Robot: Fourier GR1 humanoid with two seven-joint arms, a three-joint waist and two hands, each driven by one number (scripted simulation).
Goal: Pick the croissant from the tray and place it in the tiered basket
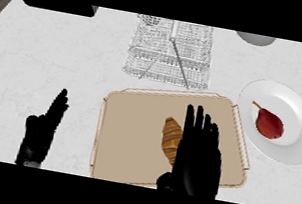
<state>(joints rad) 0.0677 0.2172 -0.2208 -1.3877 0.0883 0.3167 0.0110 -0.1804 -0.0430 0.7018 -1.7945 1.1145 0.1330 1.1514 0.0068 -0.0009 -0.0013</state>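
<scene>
the counter [57,57] is a pale, faintly speckled stone-like slab with dark wood showing at its far corners. in the middle lies a tan tray [126,135], a flat rounded rectangle with a thin raised lip, set a little askew. on it lies the croissant [171,139], a golden-brown, ribbed crescent lying lengthways just right of the tray's centre. beyond the tray, touching or nearly touching its far edge, stands the tiered basket [170,51], a fine silvery wire mesh with a slim rod running down its middle (nothing can be made out inside it). to the right sits a glossy white round plate [293,144] holding a dark red pear [269,123] with a short stem, well apart from the croissant. a black box [57,4] and a grey rounded object [256,39] sit at the counter's far edge. the right hand [197,158] is over the tray, fingers straight, close together and pointing away, just beside the croissant's right flank and overlapping its lower end; it holds nothing. the left hand [43,128] rests at the lower left over bare counter, fingers straight and together, thumb out, touching no object.
</scene>
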